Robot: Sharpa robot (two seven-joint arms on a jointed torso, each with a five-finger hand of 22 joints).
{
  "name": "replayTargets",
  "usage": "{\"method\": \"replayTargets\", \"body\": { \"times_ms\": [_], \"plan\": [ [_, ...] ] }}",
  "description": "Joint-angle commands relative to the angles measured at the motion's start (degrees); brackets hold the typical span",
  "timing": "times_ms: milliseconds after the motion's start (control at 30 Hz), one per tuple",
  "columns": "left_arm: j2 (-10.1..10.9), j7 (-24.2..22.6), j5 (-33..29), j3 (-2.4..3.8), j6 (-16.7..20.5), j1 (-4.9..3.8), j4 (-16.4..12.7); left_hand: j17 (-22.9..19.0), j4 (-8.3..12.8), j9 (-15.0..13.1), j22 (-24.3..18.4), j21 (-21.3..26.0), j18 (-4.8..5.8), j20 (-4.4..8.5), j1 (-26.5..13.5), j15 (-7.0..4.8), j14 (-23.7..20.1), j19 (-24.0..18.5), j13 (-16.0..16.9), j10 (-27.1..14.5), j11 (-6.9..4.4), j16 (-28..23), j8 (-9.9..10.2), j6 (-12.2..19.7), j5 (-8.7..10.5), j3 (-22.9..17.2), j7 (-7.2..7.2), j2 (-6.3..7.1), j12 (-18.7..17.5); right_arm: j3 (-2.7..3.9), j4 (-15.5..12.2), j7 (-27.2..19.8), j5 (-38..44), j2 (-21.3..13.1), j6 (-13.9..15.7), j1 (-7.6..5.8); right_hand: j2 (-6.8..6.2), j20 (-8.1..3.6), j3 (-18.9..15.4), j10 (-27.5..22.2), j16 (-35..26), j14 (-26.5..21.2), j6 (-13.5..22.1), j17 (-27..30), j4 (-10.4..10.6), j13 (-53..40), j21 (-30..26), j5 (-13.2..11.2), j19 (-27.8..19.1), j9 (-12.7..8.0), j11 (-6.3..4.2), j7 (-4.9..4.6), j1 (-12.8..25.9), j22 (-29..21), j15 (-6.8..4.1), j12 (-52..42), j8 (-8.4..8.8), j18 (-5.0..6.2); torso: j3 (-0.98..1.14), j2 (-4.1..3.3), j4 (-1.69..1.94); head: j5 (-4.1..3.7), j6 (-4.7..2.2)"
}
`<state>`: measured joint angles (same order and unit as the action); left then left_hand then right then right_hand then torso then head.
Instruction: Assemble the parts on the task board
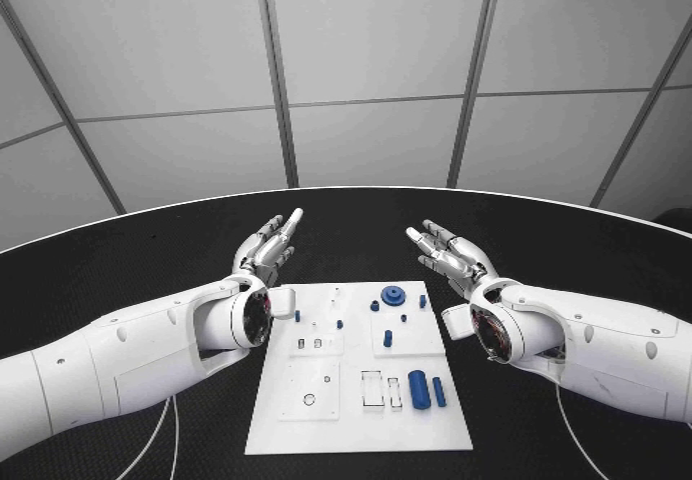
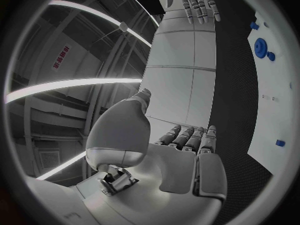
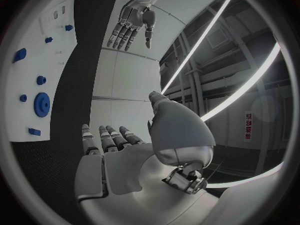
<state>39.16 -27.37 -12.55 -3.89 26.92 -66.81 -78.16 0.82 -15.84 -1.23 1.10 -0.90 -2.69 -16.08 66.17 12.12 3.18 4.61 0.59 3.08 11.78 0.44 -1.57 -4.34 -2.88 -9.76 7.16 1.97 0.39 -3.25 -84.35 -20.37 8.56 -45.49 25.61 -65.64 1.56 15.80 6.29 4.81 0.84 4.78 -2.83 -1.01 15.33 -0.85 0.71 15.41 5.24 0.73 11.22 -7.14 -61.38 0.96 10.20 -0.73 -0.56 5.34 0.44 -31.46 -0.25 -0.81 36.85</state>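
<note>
The white task board [image 1: 361, 420] lies in the middle of the black table. On it sit a blue round gear-like part [image 1: 392, 295], several small blue pegs [image 1: 335, 324] and two blue cylinders [image 1: 418, 388] lying flat near its front right. My left hand [image 1: 270, 248] hovers open beyond the board's far left corner, fingers stretched out, holding nothing. My right hand [image 1: 450, 253] hovers open beyond the far right corner, also holding nothing. The left wrist view shows my left hand [image 2: 187, 150], the right hand [image 2: 195, 2] opposite and the blue gear [image 2: 260, 47]. The right wrist view shows my right hand [image 3: 125, 155], my left hand [image 3: 131, 22] and the gear [image 3: 42, 105].
The black table [image 1: 144, 260] runs round the board with bare room on both sides and behind the hands. Its curved white edge [image 1: 87, 225] lies at the back. Thin cables [image 1: 173, 430] trail under my arms near the front.
</note>
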Motion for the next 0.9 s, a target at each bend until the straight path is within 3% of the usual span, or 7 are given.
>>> {"method": "replayTargets", "body": {
  "times_ms": [33,200,333,433,500,633,900],
  "plan": [
    [-0.25,0.10,-0.59,-0.15,-0.94,-0.32,0.54,0.23,-0.72,-0.19,0.16,-0.42,-1.23,-0.81,2.80,1.12,0.43,0.26,0.16,0.42,0.94,0.51,-0.50,-0.89,-0.28,-0.58,7.61,0.13,0.36,-0.29,0.53,0.94,0.84,-0.07,-2.30,-0.56,0.27,0.93,-1.32,4.15,1.06,4.25,-3.22,-0.83,-0.21,-0.56,1.06,0.99,2.70,0.83,1.00,-7.51,-7.58,0.53,0.93,-0.76,-1.13,2.19,0.01,0.00,-0.01,0.00,0.01],
    [0.36,-0.26,-0.34,-0.17,-2.93,-0.35,1.25,0.97,-0.70,-0.54,0.34,-0.80,-1.31,-0.90,3.93,2.09,3.04,0.81,0.39,2.02,1.95,1.42,-0.97,-2.15,-0.28,-1.02,8.61,0.08,0.62,-0.39,1.17,-1.81,6.37,-0.70,1.35,-0.74,0.31,1.02,-0.92,19.83,5.44,19.92,-14.07,-3.46,-3.41,-1.89,3.36,0.15,11.13,3.41,1.95,-8.24,-15.10,1.59,1.46,-3.25,-4.95,3.22,0.02,-0.19,-0.11,-0.47,0.91],
    [1.00,-0.84,-0.34,-0.18,-3.40,-0.35,1.10,3.37,-0.25,-2.23,1.65,-3.26,-1.32,-0.92,6.79,3.58,12.29,6.14,1.87,13.32,4.68,5.52,-3.68,-8.57,-0.19,-1.82,9.61,-0.06,3.16,-0.38,1.73,-2.68,12.10,-0.88,3.93,-0.74,-1.04,0.87,0.90,40.86,10.82,39.22,-27.48,-6.14,-6.54,-3.02,8.02,-0.35,28.31,6.21,2.15,-7.72,-19.66,3.30,1.31,-6.66,-9.59,3.76,0.12,-0.37,0.00,-0.91,0.91],
    [1.55,-1.18,-0.34,-0.18,-3.65,-0.35,0.87,5.17,0.30,-3.81,3.07,-6.17,-0.73,-1.01,8.66,2.82,19.83,12.52,2.69,23.67,4.40,8.98,-6.37,-14.98,-0.21,-2.36,9.85,0.15,5.79,-0.38,2.12,-2.76,15.19,-1.02,4.85,-0.75,-2.19,0.88,2.78,45.84,11.71,43.63,-34.77,-6.41,-8.05,-2.88,9.36,-1.35,35.00,7.41,0.99,-6.98,-21.24,3.41,0.45,-6.74,-11.68,4.62,0.21,-0.46,-0.07,-0.86,0.97],
    [1.94,-1.45,-0.33,-0.18,-3.64,-0.35,0.61,8.20,1.04,-6.07,5.93,-12.38,-1.32,-0.78,10.20,0.88,33.46,25.97,3.69,37.69,2.85,15.13,-10.51,-24.56,-0.24,-3.09,9.80,0.36,9.56,-0.37,2.38,-2.64,17.11,-1.13,5.19,-0.75,-2.93,0.73,4.00,48.38,12.23,46.18,-39.11,-6.64,-8.48,-2.89,9.66,-1.46,37.19,8.00,0.27,-6.68,-21.64,3.29,-0.29,-6.70,-12.76,5.11,0.18,-0.51,-0.10,-0.97,1.09],
    [2.68,-1.60,0.53,-0.18,-3.82,-0.36,-0.07,9.08,1.64,-7.99,6.57,-15.04,-3.36,-0.49,11.14,-0.41,38.43,31.71,3.35,42.92,1.83,17.01,-14.11,-32.92,-0.18,-3.58,9.18,1.11,10.29,-0.36,2.68,-2.10,20.36,-1.32,5.36,-0.76,-5.29,0.00,7.78,52.82,12.27,50.20,-43.26,-7.22,-8.72,-2.87,9.51,-1.71,41.03,7.87,-0.81,-5.88,-21.71,2.94,-1.43,-5.51,-12.86,5.31,0.26,-0.76,-0.09,-1.15,1.12],
    [4.69,-1.07,1.87,-0.17,-4.65,-0.56,-2.77,10.04,2.86,-8.86,6.56,-16.66,-5.79,-0.46,12.47,-1.85,43.62,35.66,3.18,47.40,0.69,18.47,-16.15,-38.08,-0.21,-4.67,8.30,1.93,9.85,-0.34,2.82,0.42,28.15,-1.82,4.33,-0.89,-9.97,-1.79,15.61,57.73,12.21,55.42,-46.60,-9.13,-8.93,-3.01,9.72,-1.54,47.30,7.59,-2.04,-4.96,-21.24,3.19,-3.04,-3.35,-12.29,5.34,0.27,-1.70,0.42,-1.62,1.46]
  ]
}}
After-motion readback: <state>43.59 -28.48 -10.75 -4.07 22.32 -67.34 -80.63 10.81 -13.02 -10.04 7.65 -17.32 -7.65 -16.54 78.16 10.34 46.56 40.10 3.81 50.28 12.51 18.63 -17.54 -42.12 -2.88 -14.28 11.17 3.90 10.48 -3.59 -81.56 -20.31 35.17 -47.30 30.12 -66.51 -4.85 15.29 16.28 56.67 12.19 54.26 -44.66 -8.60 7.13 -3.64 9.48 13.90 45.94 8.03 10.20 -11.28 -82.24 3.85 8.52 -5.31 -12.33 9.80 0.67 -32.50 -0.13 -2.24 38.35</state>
